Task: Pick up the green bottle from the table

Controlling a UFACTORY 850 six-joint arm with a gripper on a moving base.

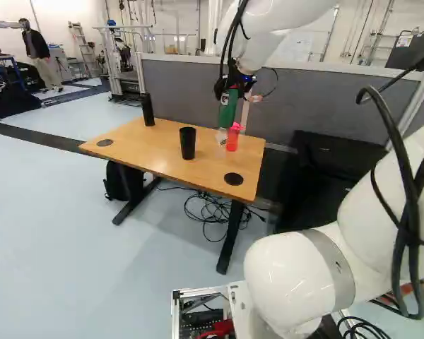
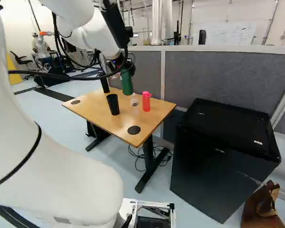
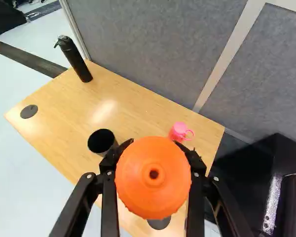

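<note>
In the left base view my gripper (image 1: 234, 86) is up over the table (image 1: 138, 141), with the green bottle (image 1: 227, 109) hanging upright from it. The right base view has the same green bottle (image 2: 127, 83) raised off the tabletop. Looking along the gripper (image 3: 153, 150) in the wrist view, the bottle's round orange cap (image 3: 153, 185) fills the space between the two black fingers, one on each side. The gripper is shut on the bottle; the cap hides the bottle's body and the finger pads there.
On the table stand a black cup (image 1: 188, 143), a pink-red bottle (image 2: 146, 101), a small clear item (image 2: 134, 100) and a tall black bottle (image 3: 75, 59). Grey partitions (image 2: 228, 73) rise behind. A black cabinet (image 2: 223, 156) stands right of the table in the right base view.
</note>
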